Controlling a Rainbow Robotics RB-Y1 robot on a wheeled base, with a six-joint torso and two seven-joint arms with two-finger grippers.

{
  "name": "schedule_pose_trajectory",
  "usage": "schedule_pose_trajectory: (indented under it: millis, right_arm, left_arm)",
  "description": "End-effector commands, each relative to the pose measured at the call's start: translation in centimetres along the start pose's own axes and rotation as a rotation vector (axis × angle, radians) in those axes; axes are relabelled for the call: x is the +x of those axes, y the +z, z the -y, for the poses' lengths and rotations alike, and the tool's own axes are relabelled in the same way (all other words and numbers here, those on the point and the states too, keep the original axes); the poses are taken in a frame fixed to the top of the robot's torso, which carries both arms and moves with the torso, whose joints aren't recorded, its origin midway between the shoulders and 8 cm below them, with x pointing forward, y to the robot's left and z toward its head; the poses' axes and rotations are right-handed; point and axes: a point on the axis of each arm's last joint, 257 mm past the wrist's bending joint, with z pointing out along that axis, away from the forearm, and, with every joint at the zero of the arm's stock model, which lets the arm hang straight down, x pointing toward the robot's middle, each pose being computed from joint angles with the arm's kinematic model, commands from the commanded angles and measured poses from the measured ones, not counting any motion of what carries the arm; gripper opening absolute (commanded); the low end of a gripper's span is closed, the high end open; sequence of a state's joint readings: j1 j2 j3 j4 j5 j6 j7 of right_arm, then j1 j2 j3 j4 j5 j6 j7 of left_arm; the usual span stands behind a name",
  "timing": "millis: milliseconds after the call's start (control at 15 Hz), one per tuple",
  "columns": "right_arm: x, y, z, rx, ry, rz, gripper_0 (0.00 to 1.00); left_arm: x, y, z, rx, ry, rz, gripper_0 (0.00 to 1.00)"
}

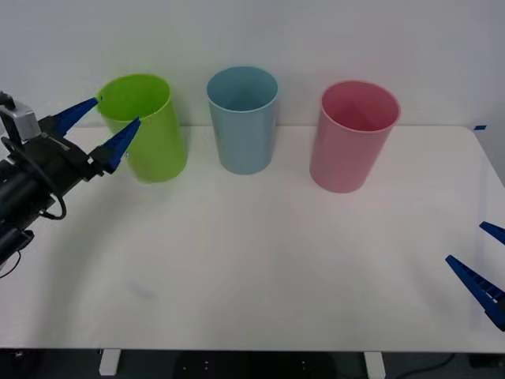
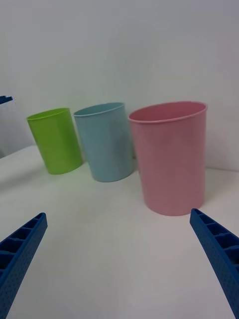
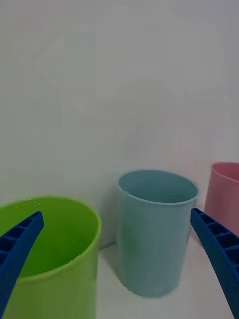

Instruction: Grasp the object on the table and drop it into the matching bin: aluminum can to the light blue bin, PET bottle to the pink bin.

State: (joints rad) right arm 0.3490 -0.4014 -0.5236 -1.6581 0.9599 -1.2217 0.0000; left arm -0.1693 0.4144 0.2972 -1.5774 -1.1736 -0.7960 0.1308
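**Left gripper high by lime green bin, jaws apart, no can on surface**

Left gripper [image 1: 109, 125] raised at lime green bin [image 1: 148, 126] rim, fingers spread, nothing between them. Right gripper [image 1: 483, 260] low at surface [image 1: 260, 268] edge, also spread, empty.

Light blue bin [image 1: 243, 118] stands between the lime green bin and pink bin [image 1: 353, 134].

Can: nowhere on the surface; cannot tell where it is, possibly inside a bin.

Risk: a drop from this position would land in the lime green bin, not the light blue.
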Motion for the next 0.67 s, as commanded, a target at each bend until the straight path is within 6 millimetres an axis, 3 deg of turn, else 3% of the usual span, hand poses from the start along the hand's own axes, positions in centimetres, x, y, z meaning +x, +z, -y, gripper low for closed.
schedule_pose_trajectory:
  millis: [67, 400, 667]
  right_arm:
    - [0.0, 0.0, 0.0, 0.000, 0.000, 0.000, 1.00]
    - [0.0, 0.0, 0.0, 0.000, 0.000, 0.000, 1.00]
    - [0.0, 0.0, 0.0, 0.000, 0.000, 0.000, 1.00]
  left_arm:
    - [0.1, -3.8, -0.7, 0.019, 0.016, -0.022, 1.00]
    - [1.5, -9.7, -1.4, 0.035, 0.054, -0.108, 1.00]
    - [3.2, -13.3, -1.7, 0.032, 0.094, -0.214, 1.00]
